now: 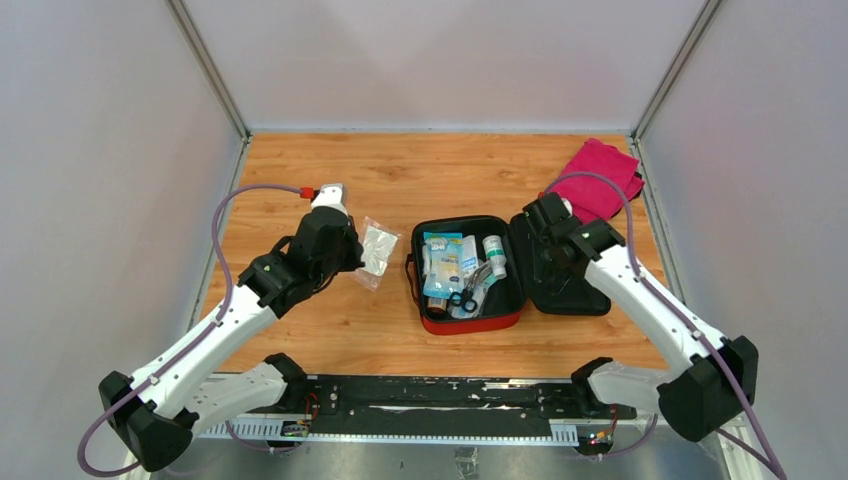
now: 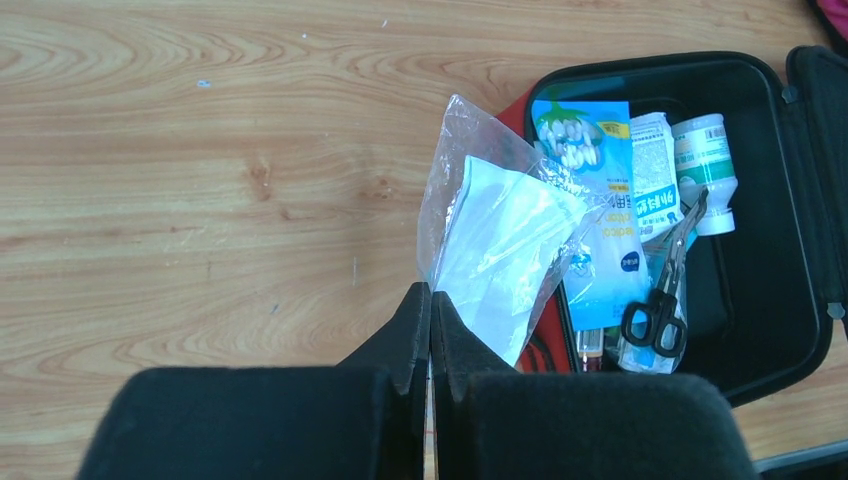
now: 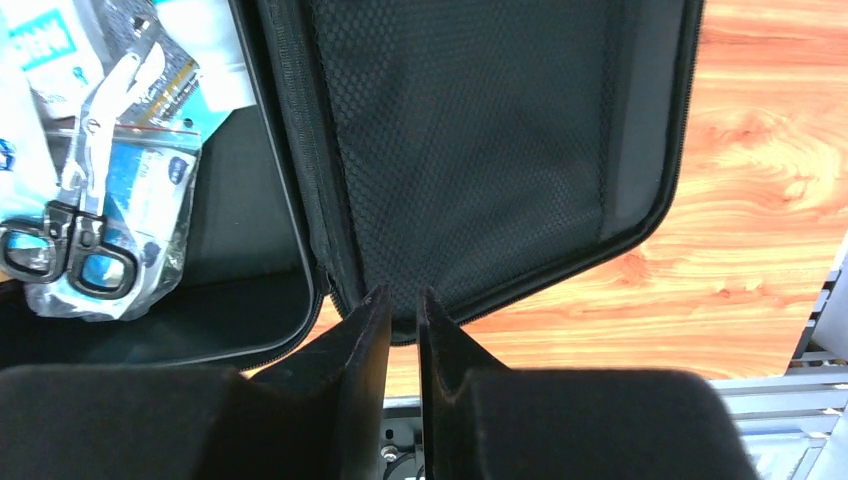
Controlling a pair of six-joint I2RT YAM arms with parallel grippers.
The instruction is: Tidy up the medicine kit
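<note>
The red medicine kit [image 1: 470, 325] lies open mid-table, its black mesh lid [image 1: 580, 295] flat to the right. Inside are a blue packet [image 2: 590, 180], a white bottle [image 2: 705, 165], scissors [image 2: 665, 290] and other pouches. My left gripper [image 1: 352, 256] hovers just left of the kit, shut on a corner of a clear plastic bag [image 2: 500, 240] holding white gauze. My right gripper [image 3: 403, 295] hangs over the lid [image 3: 480, 130], jaws a narrow slit apart, tips at the lid's near zip edge. Whether they touch it is unclear.
A folded magenta cloth [image 1: 600, 175] lies at the back right corner. Grey walls enclose the wooden table [image 1: 300, 330] on three sides. A black rail [image 1: 430, 400] runs along the near edge between the arm bases.
</note>
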